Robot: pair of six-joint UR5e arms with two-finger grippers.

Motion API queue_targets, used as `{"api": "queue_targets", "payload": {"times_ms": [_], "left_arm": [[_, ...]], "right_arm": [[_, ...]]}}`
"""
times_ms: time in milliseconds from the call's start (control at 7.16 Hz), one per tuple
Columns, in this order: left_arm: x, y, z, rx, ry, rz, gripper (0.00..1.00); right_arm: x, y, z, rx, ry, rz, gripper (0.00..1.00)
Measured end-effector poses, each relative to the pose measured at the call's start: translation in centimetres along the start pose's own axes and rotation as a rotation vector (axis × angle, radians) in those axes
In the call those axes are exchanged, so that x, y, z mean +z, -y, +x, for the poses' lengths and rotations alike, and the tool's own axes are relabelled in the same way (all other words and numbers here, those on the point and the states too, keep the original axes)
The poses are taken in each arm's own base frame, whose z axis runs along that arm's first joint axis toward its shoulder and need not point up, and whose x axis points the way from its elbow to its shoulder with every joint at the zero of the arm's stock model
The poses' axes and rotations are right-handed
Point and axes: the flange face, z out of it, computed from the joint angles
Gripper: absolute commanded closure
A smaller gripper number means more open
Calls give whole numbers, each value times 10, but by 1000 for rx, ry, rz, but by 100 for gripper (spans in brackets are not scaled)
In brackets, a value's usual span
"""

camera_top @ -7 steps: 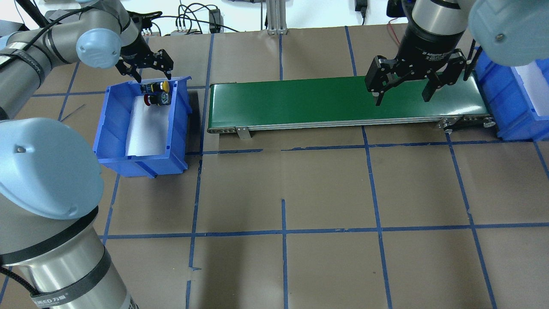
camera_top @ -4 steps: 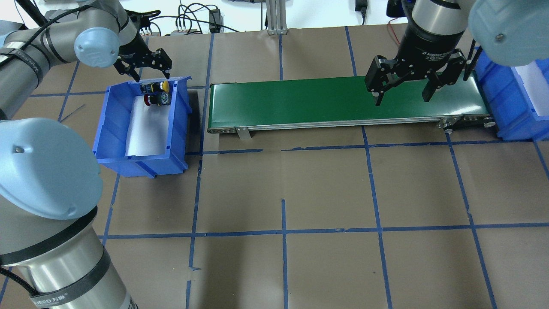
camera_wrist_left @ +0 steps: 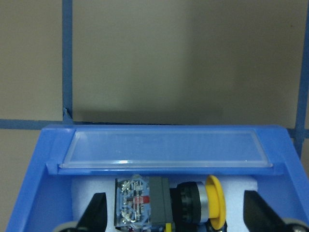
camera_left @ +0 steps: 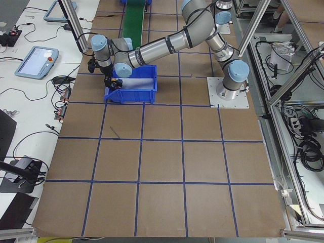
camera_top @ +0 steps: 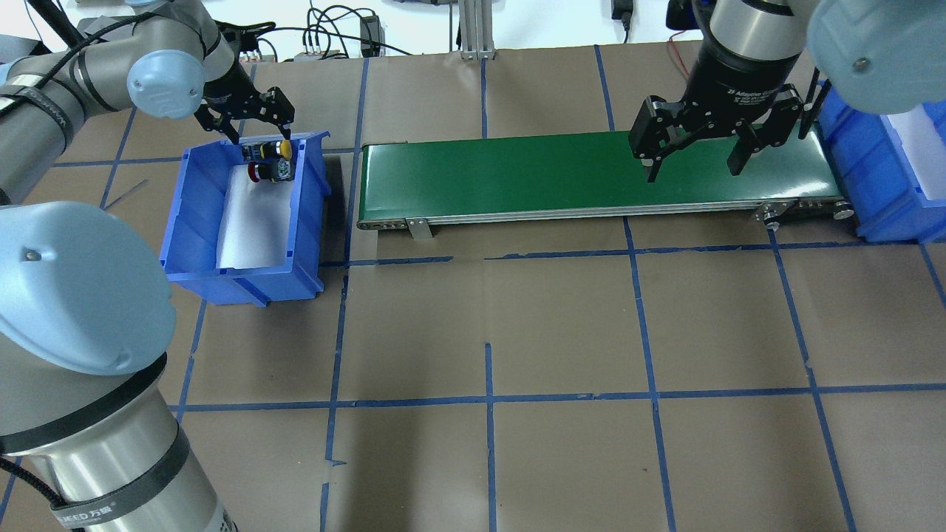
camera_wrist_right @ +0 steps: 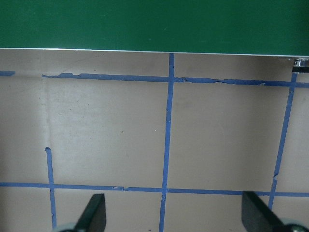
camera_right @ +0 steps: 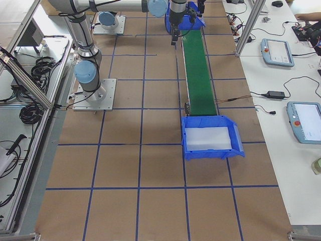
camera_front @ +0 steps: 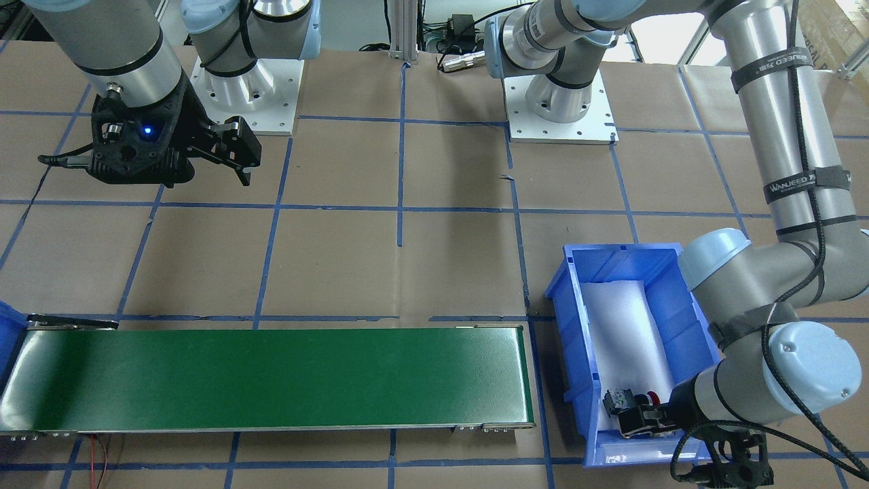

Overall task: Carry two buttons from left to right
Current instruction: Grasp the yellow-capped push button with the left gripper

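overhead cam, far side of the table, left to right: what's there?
left blue bin holding the buttons → green conveyor belt → right gripper above the belt's right part → right blue bin. Left gripper overlaps the left bin, so it is left unranked.

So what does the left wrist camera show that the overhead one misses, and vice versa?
Only the wrist view: the clear strip on the rim of the blue bin, close up. Only the overhead: the red button, the green belt, the right gripper and a second bin. Both: the yellow button lying in the blue bin.
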Motion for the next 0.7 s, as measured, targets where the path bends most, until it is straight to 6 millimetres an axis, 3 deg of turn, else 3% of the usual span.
{"api": "queue_targets", "payload": {"times_ms": [698], "left_arm": [[12, -1, 0, 0, -4, -18, 0]], "right_arm": [[0, 0, 0, 0, 0, 0, 0]]}}
